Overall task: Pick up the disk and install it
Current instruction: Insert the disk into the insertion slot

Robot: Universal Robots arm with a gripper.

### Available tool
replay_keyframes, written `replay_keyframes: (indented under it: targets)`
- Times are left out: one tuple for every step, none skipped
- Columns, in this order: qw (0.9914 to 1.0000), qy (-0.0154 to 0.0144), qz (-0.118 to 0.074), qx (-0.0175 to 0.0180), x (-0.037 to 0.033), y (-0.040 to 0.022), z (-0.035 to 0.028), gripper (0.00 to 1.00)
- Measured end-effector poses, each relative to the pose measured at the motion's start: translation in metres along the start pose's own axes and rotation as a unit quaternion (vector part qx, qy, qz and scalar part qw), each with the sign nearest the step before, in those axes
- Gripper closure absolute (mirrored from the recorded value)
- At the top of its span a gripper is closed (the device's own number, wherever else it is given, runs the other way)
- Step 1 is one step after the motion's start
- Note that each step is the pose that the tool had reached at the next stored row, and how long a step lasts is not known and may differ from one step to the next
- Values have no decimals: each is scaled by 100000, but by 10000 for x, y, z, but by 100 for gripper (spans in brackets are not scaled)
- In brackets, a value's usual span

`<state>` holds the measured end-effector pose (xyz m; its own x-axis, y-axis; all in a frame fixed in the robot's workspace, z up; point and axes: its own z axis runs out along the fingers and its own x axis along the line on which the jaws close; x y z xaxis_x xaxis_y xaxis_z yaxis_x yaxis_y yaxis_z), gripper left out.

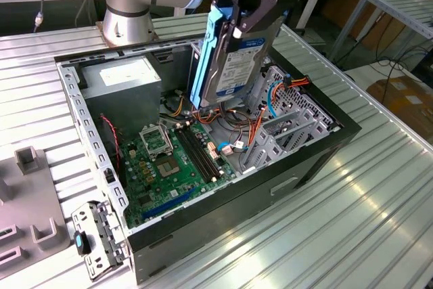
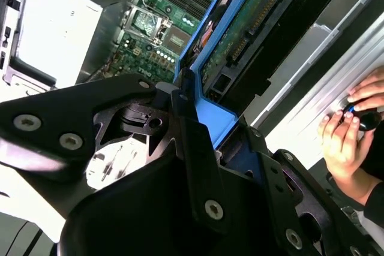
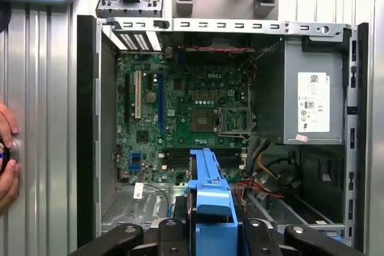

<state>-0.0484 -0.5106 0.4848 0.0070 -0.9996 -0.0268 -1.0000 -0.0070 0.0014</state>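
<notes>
The disk (image 1: 233,59), a silver drive with a white-and-blue label and blue side rails, hangs on edge above the open computer case (image 1: 325,143). My gripper (image 1: 245,11) is shut on its upper end. The disk's lower end is just over the cables beside the metal drive bay (image 1: 287,123). In the first wrist view the blue rail of the disk (image 3: 210,199) sits between my black fingers (image 3: 171,232), above the motherboard (image 3: 192,118). The second wrist view shows the disk (image 2: 252,25) with its green circuit board facing the camera.
A grey power supply box (image 1: 122,82) fills the case's far corner. A metal latch with a blue tab (image 1: 95,238), hinged to the case's edge, stands open over the slatted table beside grey fixtures (image 1: 27,160). A person's hand (image 2: 348,130) rests on the table next to the case.
</notes>
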Motion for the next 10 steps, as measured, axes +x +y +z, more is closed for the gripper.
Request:
replay_keyframes:
  targets:
    - [100000,44,0,-2,27,0,-1,63]
    - [100000,81,1,-1,51,-1,-1,63]
    - [100000,151,-1,0,94,-1,-2,63]
    - [100000,223,1,-2,131,-2,-2,63]
    - [100000,269,-2,-3,151,-4,-2,63]
    - [100000,314,0,-2,171,-5,-2,63]
    - [99999,453,1,-5,208,-9,-2,63]
    - [99998,565,8,0,233,-19,0,63]
    - [99998,643,6,-2,242,-27,0,63]
    - [99997,733,5,-5,250,-39,0,63]
